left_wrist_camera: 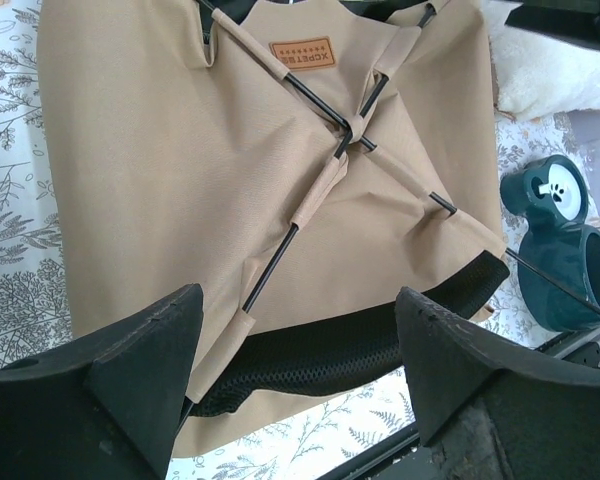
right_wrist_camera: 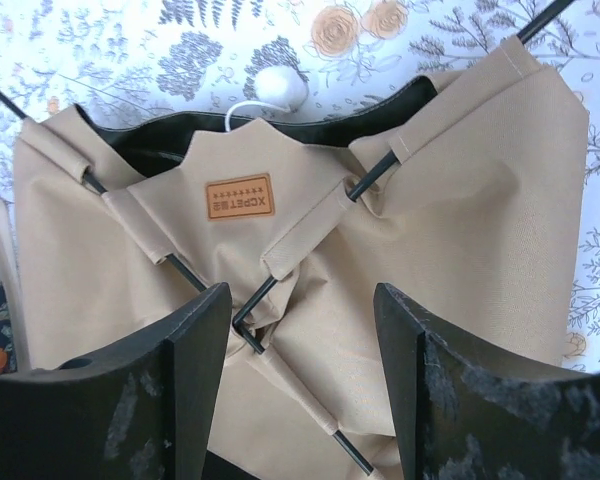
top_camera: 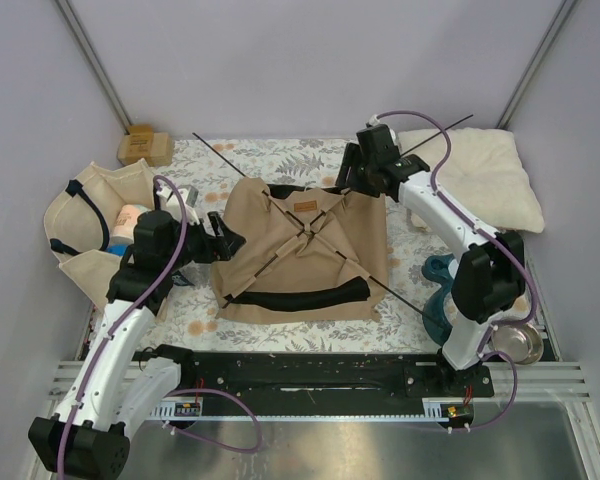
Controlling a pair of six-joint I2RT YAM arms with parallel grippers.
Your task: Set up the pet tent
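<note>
Pet tent (top_camera: 300, 262) lies flat: tan canvas, thin crossed poles (top_camera: 310, 232). Your left gripper (top_camera: 232, 241) hovers at its left edge and your right gripper (top_camera: 351, 186) at its far edge — both claws spread.

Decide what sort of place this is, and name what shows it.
Probably a robot lab cell staged as a pet corner: plain walls, a metal mounting rail, and a pet tent, pillow and metal bowl on a floral cloth.
</note>
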